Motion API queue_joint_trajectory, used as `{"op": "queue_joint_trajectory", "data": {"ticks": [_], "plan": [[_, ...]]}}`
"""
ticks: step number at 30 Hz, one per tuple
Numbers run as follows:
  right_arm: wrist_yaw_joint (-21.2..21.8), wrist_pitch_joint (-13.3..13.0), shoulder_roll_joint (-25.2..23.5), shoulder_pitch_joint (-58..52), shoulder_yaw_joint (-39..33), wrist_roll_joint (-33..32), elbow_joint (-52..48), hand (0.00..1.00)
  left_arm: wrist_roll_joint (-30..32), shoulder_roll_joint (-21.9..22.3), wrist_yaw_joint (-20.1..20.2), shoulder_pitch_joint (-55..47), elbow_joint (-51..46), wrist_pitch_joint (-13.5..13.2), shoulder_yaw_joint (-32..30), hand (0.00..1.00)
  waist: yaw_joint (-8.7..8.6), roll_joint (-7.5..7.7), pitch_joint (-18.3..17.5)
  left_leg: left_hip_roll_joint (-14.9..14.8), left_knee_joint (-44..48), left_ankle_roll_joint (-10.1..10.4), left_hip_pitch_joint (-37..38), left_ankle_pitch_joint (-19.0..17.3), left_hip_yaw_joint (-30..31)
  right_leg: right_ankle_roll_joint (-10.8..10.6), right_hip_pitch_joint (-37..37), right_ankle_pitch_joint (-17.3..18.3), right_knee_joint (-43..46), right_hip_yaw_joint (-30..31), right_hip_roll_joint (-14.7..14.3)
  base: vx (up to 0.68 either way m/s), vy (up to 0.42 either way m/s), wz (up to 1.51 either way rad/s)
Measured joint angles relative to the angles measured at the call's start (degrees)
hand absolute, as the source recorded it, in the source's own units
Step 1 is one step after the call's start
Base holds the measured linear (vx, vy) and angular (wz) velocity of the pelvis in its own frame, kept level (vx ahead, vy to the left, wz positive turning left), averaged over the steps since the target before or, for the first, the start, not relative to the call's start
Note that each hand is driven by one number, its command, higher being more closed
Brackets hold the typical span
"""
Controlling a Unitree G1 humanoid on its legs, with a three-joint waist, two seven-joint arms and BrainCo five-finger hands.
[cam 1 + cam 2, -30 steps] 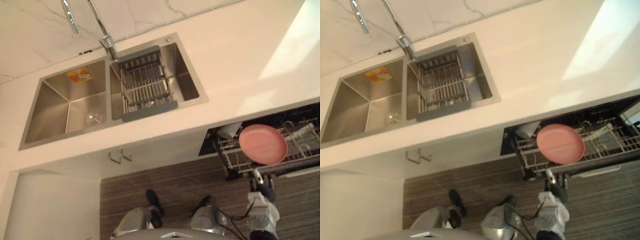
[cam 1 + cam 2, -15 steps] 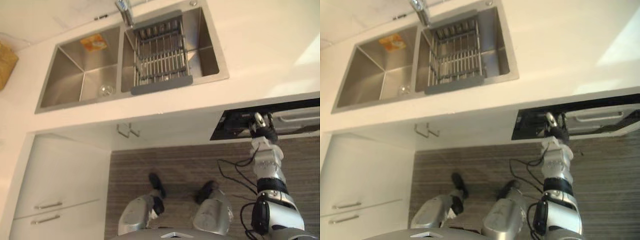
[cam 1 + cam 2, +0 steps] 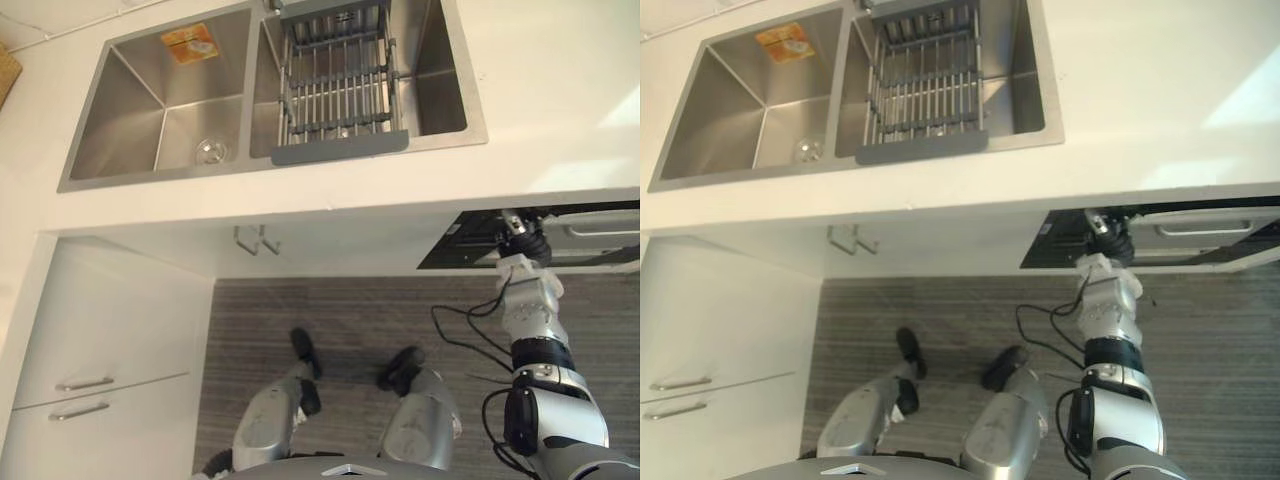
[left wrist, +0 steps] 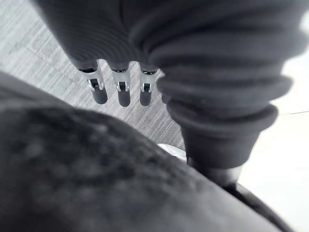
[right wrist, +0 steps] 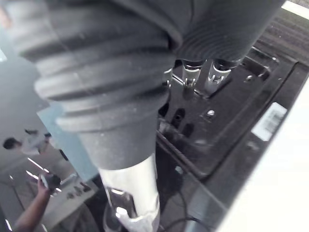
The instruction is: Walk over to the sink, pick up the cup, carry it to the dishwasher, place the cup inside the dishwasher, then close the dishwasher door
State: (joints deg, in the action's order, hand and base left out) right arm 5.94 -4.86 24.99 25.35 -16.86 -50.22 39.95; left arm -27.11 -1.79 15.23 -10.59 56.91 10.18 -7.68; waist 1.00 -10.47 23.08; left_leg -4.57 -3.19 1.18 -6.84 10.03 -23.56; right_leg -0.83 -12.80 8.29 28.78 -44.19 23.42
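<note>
The dishwasher [image 3: 590, 235] sits under the counter at the right. Its white door with a bar handle [image 3: 1200, 228] stands almost upright, leaving a dark gap along the black top edge [image 3: 465, 248]. My right hand [image 3: 516, 226] rests against that top edge, and in the right wrist view its straight fingers [image 5: 193, 72] reach onto the black panel [image 5: 241, 101]. The cup is hidden from me. My left hand [image 4: 123, 93] hangs low over the striped floor with its fingers straight and holding nothing.
A steel double sink [image 3: 120, 120] lies in the white counter [image 3: 560, 100], with a wire drying rack [image 3: 335, 95] over its right bowl and an orange sticker [image 3: 190, 42] in the left bowl. White drawer fronts [image 3: 100, 370] stand at the lower left.
The camera has shifted. The rack with the pink plate has gone inside and the dishwasher door has swung up almost shut, with my right hand following its top edge.
</note>
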Motion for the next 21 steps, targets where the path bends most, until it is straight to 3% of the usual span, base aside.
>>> {"op": "queue_joint_trajectory", "data": {"ticks": [2, 4, 7, 10, 11, 13, 14, 16, 18, 19, 20, 21], "plan": [[0.46, -0.52, -3.88, -6.17, 1.54, 3.44, -3.71, 0.00, -1.75, -0.10, 0.02, -0.10, 0.08, 0.00, 0.07, 0.00, 0.09, 0.42, 0.23, -0.72, 0.32, 0.16, 1.31, -0.12, 0.11, 0.34, 2.06, 0.39, -0.95, -0.21, -1.25, 0.02, -0.134, -0.05], [0.26, -1.22, -10.17, -14.42, 3.81, 8.25, -5.20, 0.00, -5.99, -0.37, 0.49, -0.39, 0.50, 0.02, 0.08, 0.00, -0.10, 0.99, 0.02, -1.98, 1.39, 1.79, 2.07, -1.45, 0.05, 0.36, 3.84, 0.43, -3.81, -0.23, -3.57, 0.06, -0.110, -0.02], [-1.59, -1.22, -15.94, -23.65, 4.65, 14.24, 0.35, 0.00, -9.12, -1.06, 2.16, -1.03, 0.82, 0.29, -0.16, 0.00, -0.37, 3.22, -0.62, -1.94, 2.03, 1.69, 2.89, -2.12, -0.28, 0.05, 5.02, 0.24, -4.50, -0.26, -3.78, 0.09, -0.065, -0.05], [-3.14, -1.88, -17.92, -29.67, 2.37, 18.79, 8.16, 0.00, -10.07, -2.56, 3.45, -1.48, 2.54, 2.01, -0.53, 0.00, -1.31, 6.07, -3.49, -1.32, 1.54, 1.30, 5.54, -3.22, -1.14, -1.14, 7.35, 0.20, -5.36, -0.06, -3.53, 0.15, -0.004, -0.11], [-3.69, -2.16, -17.86, -31.90, 1.23, 19.44, 11.41, 0.00, -10.06, -3.50, 4.24, -1.80, 3.56, 3.78, -0.66, 0.00, -1.72, 7.83, -5.48, -0.59, 0.27, 0.89, 7.29, -4.05, -1.87, -2.18, 8.45, 0.35, -5.17, 0.46, -2.82, 0.12, 0.038, -0.14], [-3.92, -1.99, -17.61, -33.52, -0.31, 21.62, 13.58, 0.00, -9.88, -4.92, 4.96, -1.66, 4.38, 6.41, -0.61, 0.00, -1.93, 9.48, -7.27, 0.86, -1.27, 0.57, 9.04, -4.66, -2.09, -3.58, 9.09, 1.11, -3.61, 1.11, -1.18, 0.13, 0.062, 0.00], [-3.97, -1.15, -17.75, -35.09, -1.48, 23.69, 15.26, 0.00, -9.82, -5.92, 5.20, -1.88, 4.61, 8.62, -0.61, 0.00, -2.30, 10.80, -8.83, 2.17, -1.72, 0.23, 9.86, -5.44, -1.47, -3.09, 9.19, 0.54, -0.67, 1.99, 0.52, 0.15, 0.071, 0.13], [-4.01, 0.39, -17.90, -35.53, -1.91, 24.60, 15.85, 0.00, -9.73, -6.39, 4.91, -1.61, 5.47, 10.03, 0.38, 0.00, -2.74, 10.53, -8.87, 2.51, -1.70, -0.27, 11.05, -6.12, 0.21, -2.81, 8.63, -1.57, 2.95, 7.83, 1.17, 0.16, 0.075, 0.49], [-3.91, 2.30, -19.66, -36.12, -3.76, 24.25, 17.55, 0.00, -9.65, -6.91, 4.86, -0.52, 6.72, 11.60, 1.65, 0.00, -3.82, 9.75, -8.92, 1.84, -1.67, -0.84, 12.91, -6.56, 4.20, -2.63, 7.28, -2.63, 6.94, 15.75, -0.20, 0.18, 0.057, 0.82], [-3.71, 3.50, -20.41, -35.95, -4.04, 22.89, 17.66, 0.00, -9.12, -7.03, 5.00, -0.41, 6.74, 12.31, 1.63, 0.00, -3.80, 9.50, -9.13, 1.07, -1.67, -0.68, 12.86, -6.59, 5.38, -4.54, 7.25, 0.20, 3.53, 19.34, -3.17, 0.13, -0.020, 0.68], [-3.19, 4.73, -21.63, -35.83, -4.01, 21.89, 17.76, 0.00, -8.56, -7.83, 5.79, -0.35, 6.77, 13.02, 1.68, 0.00, -3.84, 10.51, -9.66, 1.02, -1.67, -0.13, 12.16, -6.33, 6.73, -4.23, 8.27, -0.93, -3.24, 22.92, -6.49, 0.10, -0.043, 0.71], [-2.68, 5.40, -22.42, -35.91, -4.12, 21.36, 18.04, 0.00, -8.24, -8.80, 6.13, -0.34, 6.77, 13.46, 1.79, 0.00, -3.89, 11.82, -10.12, 1.80, -1.68, 0.03, 11.93, -6.24, 7.48, -4.01, 8.62, -3.74, -5.91, 23.30, -7.01, 0.03, -0.029, 0.50]]}}
